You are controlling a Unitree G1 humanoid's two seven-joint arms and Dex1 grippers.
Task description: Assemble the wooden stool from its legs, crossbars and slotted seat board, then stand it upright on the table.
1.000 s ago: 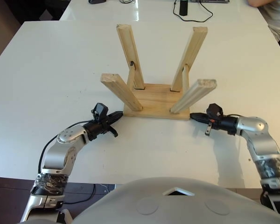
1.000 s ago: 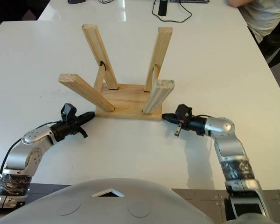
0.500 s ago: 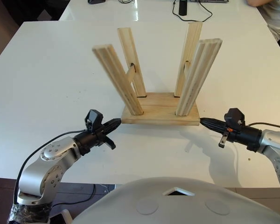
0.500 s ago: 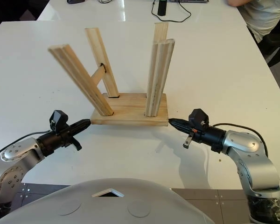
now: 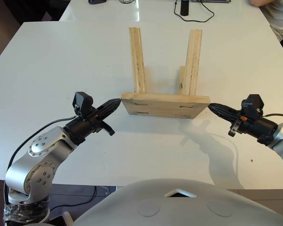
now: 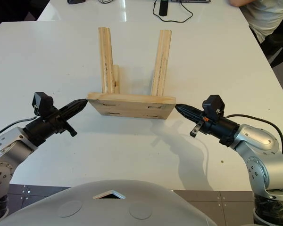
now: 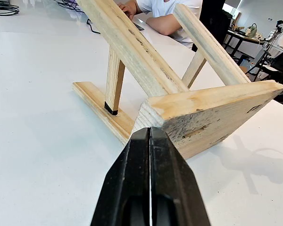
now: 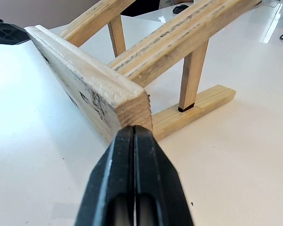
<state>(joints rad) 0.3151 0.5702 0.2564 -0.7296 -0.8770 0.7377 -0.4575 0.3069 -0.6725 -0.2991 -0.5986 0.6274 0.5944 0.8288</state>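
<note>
Now the stool (image 5: 164,89) is lying tipped over near the middle of the tabletop (image 5: 56,66). Its seat board (image 5: 165,104) is standing on edge, its broad face turned toward the near edge. Short slots (image 5: 139,105) are showing in that face. Two legs (image 5: 137,59) are pointing away from the board toward the far edge, one on each side. In the left wrist view a lower leg (image 7: 99,106) is lying flat on the tabletop, and a crossbar (image 7: 114,80) is rising from it to the leg above. I cannot tell whether the board's lower edge is touching the tabletop.

The left claw (image 5: 116,101) is sitting at the board's left end, its fingers (image 7: 132,188) pressed together, and its tip is touching the end's upper corner. The right claw (image 5: 212,107) is sitting at the board's right end, likewise pressed together. Its tip is touching that end's corner, as the right wrist view is showing. Neither claw is pinching anything; the board is sitting between the two tips.

A black device (image 5: 185,8) with a cable is lying on the table beyond the far edge.
</note>
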